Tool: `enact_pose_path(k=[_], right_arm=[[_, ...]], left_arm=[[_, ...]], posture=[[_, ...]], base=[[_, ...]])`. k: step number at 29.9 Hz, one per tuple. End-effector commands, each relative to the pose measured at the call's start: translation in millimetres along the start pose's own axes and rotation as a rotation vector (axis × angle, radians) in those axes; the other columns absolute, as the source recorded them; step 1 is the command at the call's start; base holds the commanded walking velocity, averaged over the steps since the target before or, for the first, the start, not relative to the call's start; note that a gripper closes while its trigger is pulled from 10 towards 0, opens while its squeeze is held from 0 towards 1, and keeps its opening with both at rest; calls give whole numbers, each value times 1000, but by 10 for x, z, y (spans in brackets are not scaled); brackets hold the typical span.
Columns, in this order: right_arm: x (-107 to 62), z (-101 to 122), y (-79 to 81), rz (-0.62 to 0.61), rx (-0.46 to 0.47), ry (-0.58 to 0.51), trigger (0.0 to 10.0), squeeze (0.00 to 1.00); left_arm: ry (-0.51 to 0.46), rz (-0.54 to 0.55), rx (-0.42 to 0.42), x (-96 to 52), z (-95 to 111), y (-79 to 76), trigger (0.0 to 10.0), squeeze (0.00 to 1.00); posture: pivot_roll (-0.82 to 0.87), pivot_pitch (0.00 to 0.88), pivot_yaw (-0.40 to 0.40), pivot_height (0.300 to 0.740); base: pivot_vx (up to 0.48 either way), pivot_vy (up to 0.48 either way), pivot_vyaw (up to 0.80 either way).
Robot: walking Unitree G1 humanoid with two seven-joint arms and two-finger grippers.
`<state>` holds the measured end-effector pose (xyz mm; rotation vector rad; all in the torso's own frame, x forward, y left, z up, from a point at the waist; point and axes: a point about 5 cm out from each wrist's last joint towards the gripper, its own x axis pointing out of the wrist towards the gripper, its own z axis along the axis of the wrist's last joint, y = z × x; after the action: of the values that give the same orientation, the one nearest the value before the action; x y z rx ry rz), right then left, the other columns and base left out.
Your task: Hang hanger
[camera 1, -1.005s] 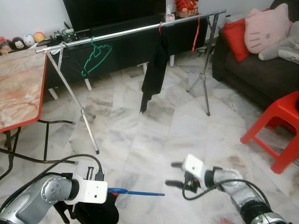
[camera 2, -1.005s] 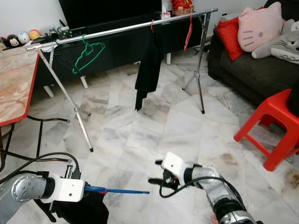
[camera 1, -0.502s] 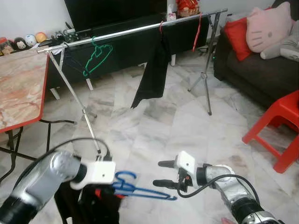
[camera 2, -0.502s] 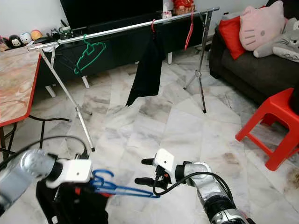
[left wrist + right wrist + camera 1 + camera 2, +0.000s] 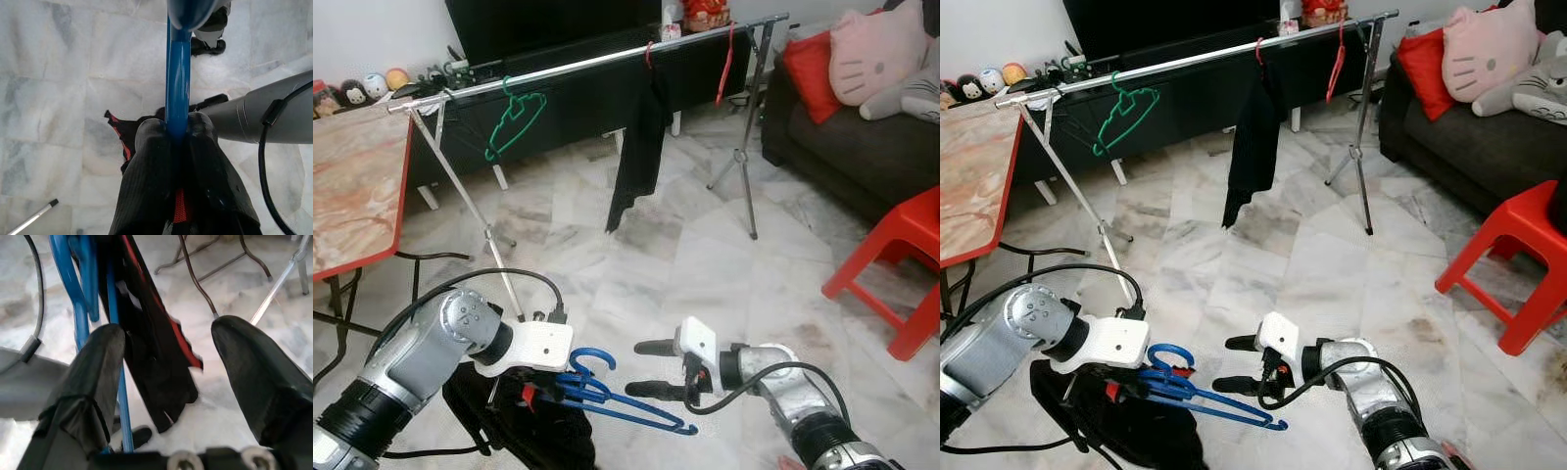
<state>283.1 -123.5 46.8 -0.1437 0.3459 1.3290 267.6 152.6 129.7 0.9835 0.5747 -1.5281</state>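
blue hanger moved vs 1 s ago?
Yes. The blue hanger, clamped in the left gripper, has risen and tilted; its hook now shows.

The left gripper [image 5: 177,134] clamps its two black fingers [image 5: 149,171] on a blue hanger [image 5: 177,78], whose glossy bar runs straight out from between the fingertips over a white and grey marble floor [image 5: 63,88]. A strip of red [image 5: 180,211] shows in the narrow gap between the fingers. Just beyond the fingertips, black cloth with a red edge [image 5: 122,139] hangs above the floor. Beside the hanger, a silver arm [image 5: 274,117] with a black cable [image 5: 262,161] crosses the floor, dark parts visible near the hanger's far end.
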Motion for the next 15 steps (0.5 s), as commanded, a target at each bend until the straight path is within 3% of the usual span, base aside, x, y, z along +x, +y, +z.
enact_pose_path(k=[1, 10, 15], right_arm=[[35, 160, -26, 31, -28, -56, 10000, 0], [58, 184, -28, 34, -38, -56, 10000, 0], [197, 93, 35, 38, -64, 9, 10000, 0]], left_arm=[[15, 3, 21, -31, 56, 52, 10000, 0], [-2, 11, 15, -10, 121, 97, 10000, 0], [-19, 50, 37, -21, 304, 244, 10000, 0]], posture=[[-85, 0, 116, 740], [-85, 0, 115, 740], [-65, 0, 103, 740]], base=[[0, 0, 0], [0, 0, 0], [0, 0, 0]])
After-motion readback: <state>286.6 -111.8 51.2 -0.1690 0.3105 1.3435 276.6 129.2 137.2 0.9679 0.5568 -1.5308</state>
